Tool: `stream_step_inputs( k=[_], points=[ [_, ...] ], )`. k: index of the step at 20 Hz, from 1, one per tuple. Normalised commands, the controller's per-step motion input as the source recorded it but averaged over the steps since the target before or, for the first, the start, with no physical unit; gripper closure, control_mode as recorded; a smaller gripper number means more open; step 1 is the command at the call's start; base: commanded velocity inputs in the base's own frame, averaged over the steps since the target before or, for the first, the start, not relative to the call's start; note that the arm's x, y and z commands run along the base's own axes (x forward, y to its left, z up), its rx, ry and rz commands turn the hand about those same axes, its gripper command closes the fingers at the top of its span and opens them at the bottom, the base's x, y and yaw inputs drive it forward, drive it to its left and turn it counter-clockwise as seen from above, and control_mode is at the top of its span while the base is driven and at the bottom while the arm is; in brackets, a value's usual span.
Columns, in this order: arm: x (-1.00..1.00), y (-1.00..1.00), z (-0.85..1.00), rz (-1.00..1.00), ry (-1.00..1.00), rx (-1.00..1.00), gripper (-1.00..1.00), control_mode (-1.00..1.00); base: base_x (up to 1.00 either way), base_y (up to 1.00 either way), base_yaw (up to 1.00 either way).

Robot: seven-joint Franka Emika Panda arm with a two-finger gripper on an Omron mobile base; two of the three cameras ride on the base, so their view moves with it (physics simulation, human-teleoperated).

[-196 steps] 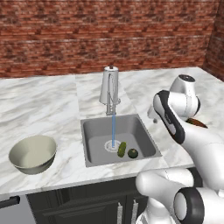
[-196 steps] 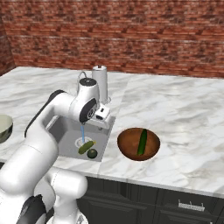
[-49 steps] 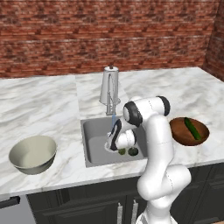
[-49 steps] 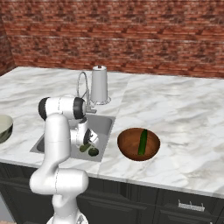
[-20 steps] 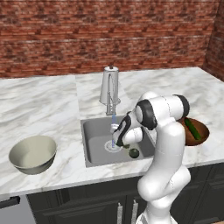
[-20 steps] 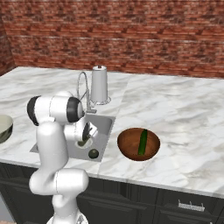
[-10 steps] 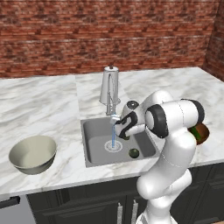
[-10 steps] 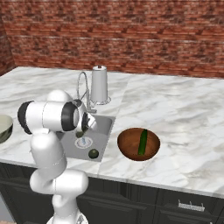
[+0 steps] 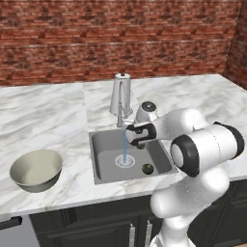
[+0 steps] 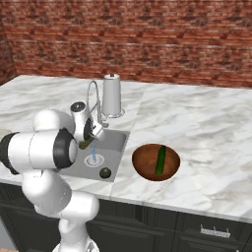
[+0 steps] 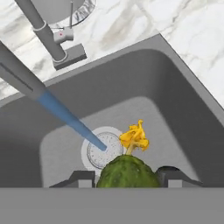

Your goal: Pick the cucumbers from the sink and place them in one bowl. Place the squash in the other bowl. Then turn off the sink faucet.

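- Since the gripper has its two fingertips pressed on each side of the plump cucumber, you are carrying it now, up above the sink.
- From the hand view, the cucumber's tip with the yellow flower pokes out past the fingers, over the white drain. Its long way looks like it runs out ahead of the hand, but most of it is hidden at the bottom edge, so I can't be sure.
- What matters next is where the brown wooden bowl is. It sits on the counter to the robot's right of the sink, well apart from the gripper.
- That bowl already has the long thin cucumber lying in it, so you should aim for the bare side of the bowl.
- Keep the cucumber high enough to pass over the sink's edge as you swing right.
- Don't mix it up with the little round squash, which lies at the front of the sink, below the hand.
- The squash goes in the pale bowl, off to the robot's left.
- Water is running from the faucet.
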Motion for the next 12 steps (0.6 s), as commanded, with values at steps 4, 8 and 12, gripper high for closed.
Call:
stream_step_inputs(
  k=[4,8,12],
  points=[
    [-0.50,0.00,0.59,0.00,0.00,0.00,1.00,-1.00,0.00,0.00,0.00],
    [-0.53,-0.02,0.57,0.00,0.00,0.00,1.00,-1.00,0.00,0.00,0.00],
    [-0.49,-0.12,0.51,0.00,0.03,0.00,1.00,-1.00,0.00,0.00,0.00]
  ],
)
